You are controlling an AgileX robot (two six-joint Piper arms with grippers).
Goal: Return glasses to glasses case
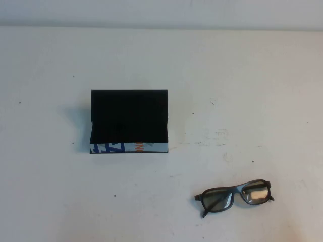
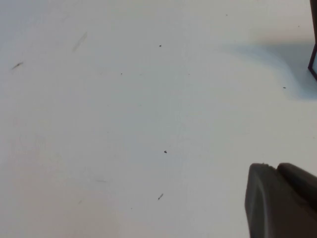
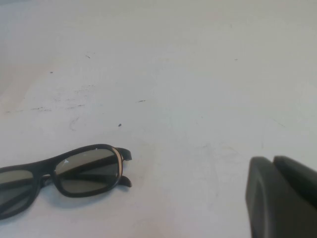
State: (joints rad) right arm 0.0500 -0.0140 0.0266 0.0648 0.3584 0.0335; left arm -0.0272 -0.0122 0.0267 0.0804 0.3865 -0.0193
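High view shows the white tabletop [image 1: 262, 91] filling nearly the whole scene, marked with small dark specks and faint scuffs. On it, left of centre, stands the glasses case [image 1: 128, 121] — a black rectangular box with its flat lid raised, the dark inner face toward the camera, and a narrow white front strip with blue and orange print along its near edge. The glasses [image 1: 234, 196] lie well apart from the case, nearer the robot and to the right, resting on the tabletop with both grey-tinted lenses showing; the frame sits slightly tilted, its right end a little farther from the robot than its left. The arms look folded, though that is hard to judge.

Neither arm appears in the high view. The left gripper [image 2: 282, 201] shows only in the left wrist view, as 2 dark rounded parts at the picture's edge above bare tabletop, with a sliver of the glasses case [image 2: 314, 54] at the border; its jaws are shut. The right gripper [image 3: 282, 198] shows likewise in the right wrist view — 2 dark parts above the tabletop, apart from the glasses [image 3: 64, 176], touching nothing visible. Its jaws are shut too.
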